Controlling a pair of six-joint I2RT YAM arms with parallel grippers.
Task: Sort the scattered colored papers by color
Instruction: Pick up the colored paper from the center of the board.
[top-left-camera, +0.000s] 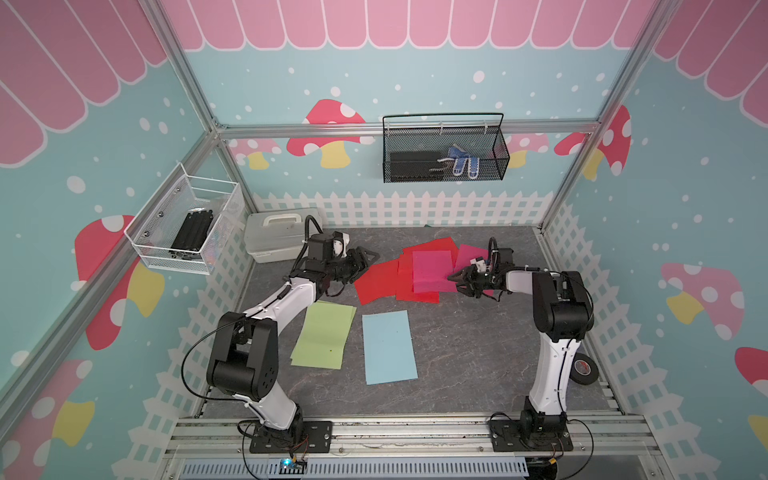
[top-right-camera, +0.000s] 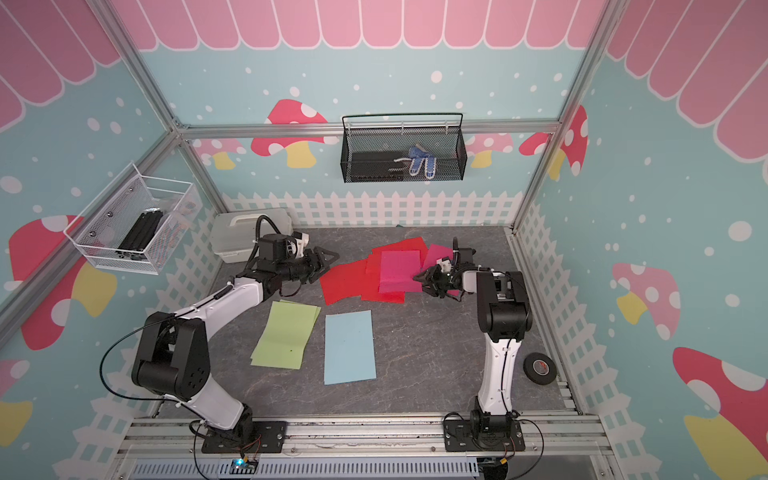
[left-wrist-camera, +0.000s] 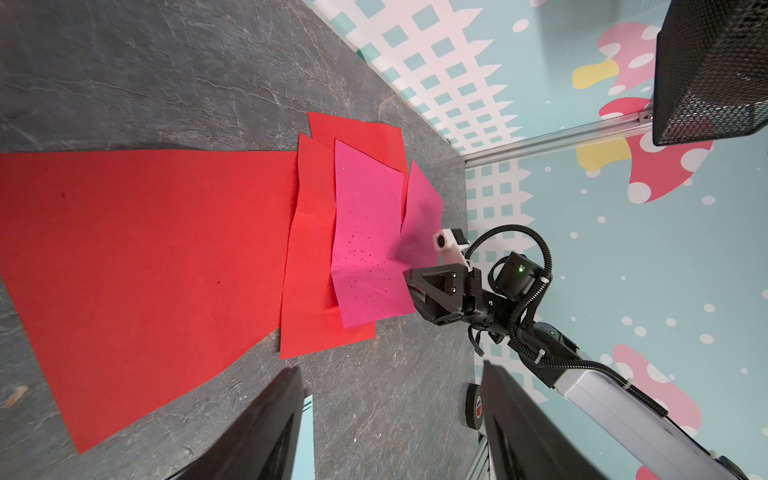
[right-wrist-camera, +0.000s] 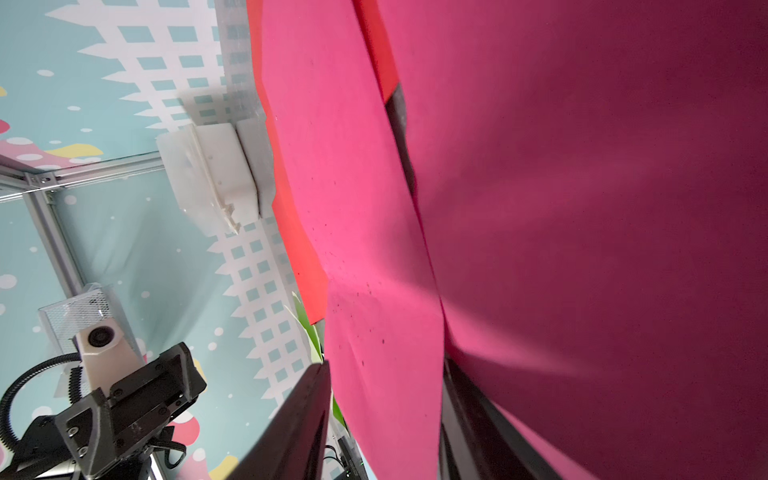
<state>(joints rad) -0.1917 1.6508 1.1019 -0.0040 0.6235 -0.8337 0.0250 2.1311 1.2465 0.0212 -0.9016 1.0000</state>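
Several red papers (top-left-camera: 376, 284) lie overlapped at the back middle of the table. A magenta-pink paper (top-left-camera: 432, 270) rests on top of them, and a second pink paper (top-left-camera: 471, 253) sits just right of it. My right gripper (top-left-camera: 455, 280) is at the top pink paper's right edge. In the right wrist view that pink paper (right-wrist-camera: 353, 208) runs between the fingers of the right gripper (right-wrist-camera: 386, 363), whose jaws stand apart. My left gripper (top-left-camera: 370, 253) hovers open and empty left of the red papers (left-wrist-camera: 145, 257). Green papers (top-left-camera: 324, 334) and a blue paper (top-left-camera: 388, 347) lie nearer the front.
A white lidded box (top-left-camera: 276, 239) stands at the back left corner. A black tape roll (top-left-camera: 584, 370) lies by the right wall. A black mesh basket (top-left-camera: 444, 151) hangs on the back wall and a white mesh basket (top-left-camera: 187, 224) on the left wall.
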